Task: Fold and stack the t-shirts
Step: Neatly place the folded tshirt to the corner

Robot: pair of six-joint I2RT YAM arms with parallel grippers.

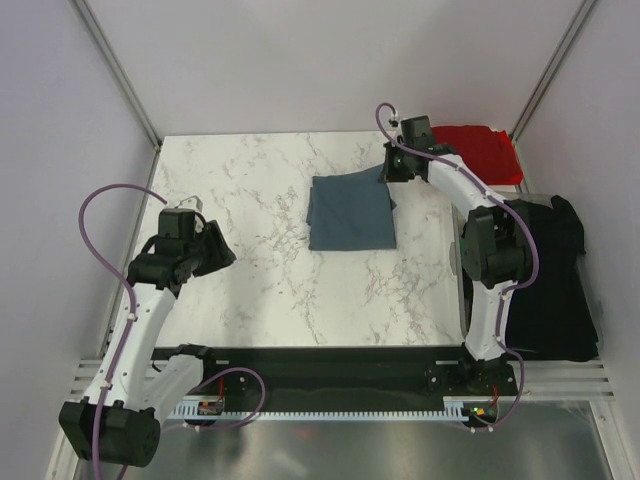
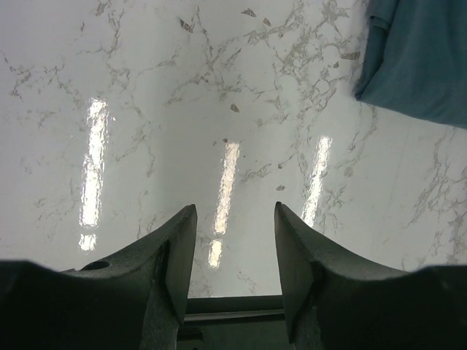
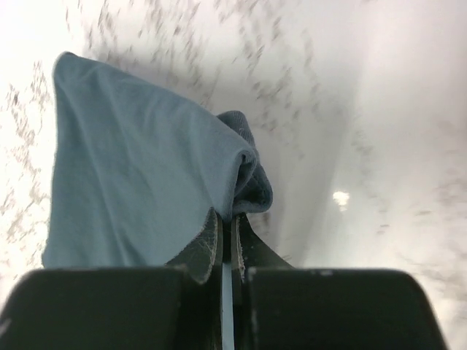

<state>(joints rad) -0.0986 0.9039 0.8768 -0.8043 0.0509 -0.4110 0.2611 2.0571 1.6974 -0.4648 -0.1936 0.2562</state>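
A slate blue-grey t-shirt (image 1: 350,212) lies folded in a rough square at the table's middle; its edge shows in the left wrist view (image 2: 419,58). My right gripper (image 1: 388,170) is shut on its far right corner, and the cloth (image 3: 139,168) hangs pinched between the fingers (image 3: 209,244). A bright red t-shirt (image 1: 482,150) lies at the far right behind that arm. Black t-shirts (image 1: 555,285) are heaped at the right edge. My left gripper (image 2: 235,215) is open and empty above bare marble (image 2: 219,95), well left of the blue-grey shirt.
The marble table (image 1: 250,180) is bounded by white walls at the back and sides. A black rail (image 1: 330,365) runs along the near edge between the arm bases.
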